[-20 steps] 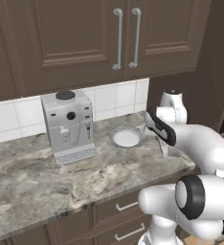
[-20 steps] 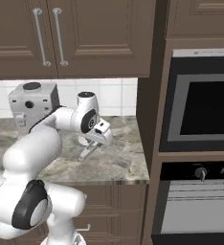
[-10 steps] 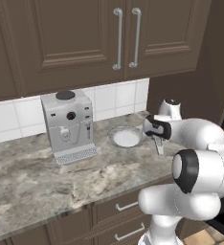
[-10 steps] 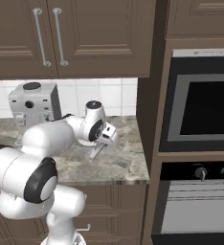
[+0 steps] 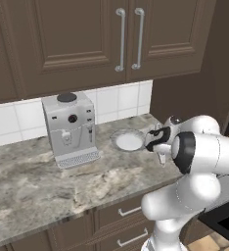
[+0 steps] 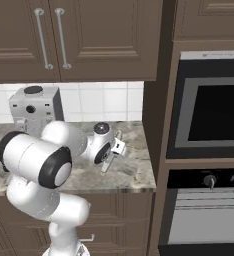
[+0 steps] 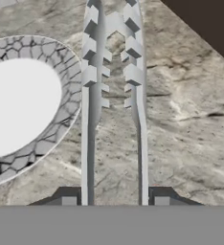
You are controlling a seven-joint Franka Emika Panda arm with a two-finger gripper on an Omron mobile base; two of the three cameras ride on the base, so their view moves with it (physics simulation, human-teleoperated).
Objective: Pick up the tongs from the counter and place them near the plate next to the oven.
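The end effector (image 7: 115, 201) is around the tongs (image 7: 113, 72), jaws open on either side of the two thin arms, which are running out ahead of the fingertips in the hand view. The tongs are showing against the counter (image 7: 181, 124) just beside the plate (image 7: 23, 100), not touching its rim; whether the tips are resting on the stone cannot be told. In the left base view the end effector (image 5: 161, 159) is sitting just right of the plate (image 5: 128, 141), near the counter's right end.

The tongs are looking light, stiff and slick, being thin metal with scalloped tips, so they are likely to spring against the grip and could slip or twist. Taking hold across both arms at mid-length is looking best.

The counter (image 6: 131, 172) is mottled stone, hard and flat. The oven (image 6: 209, 112) is standing just past the tall dark panel on the right, the coffee machine (image 5: 70, 127) is sitting well left of the plate, and dark cabinets (image 5: 87, 39) are hanging above
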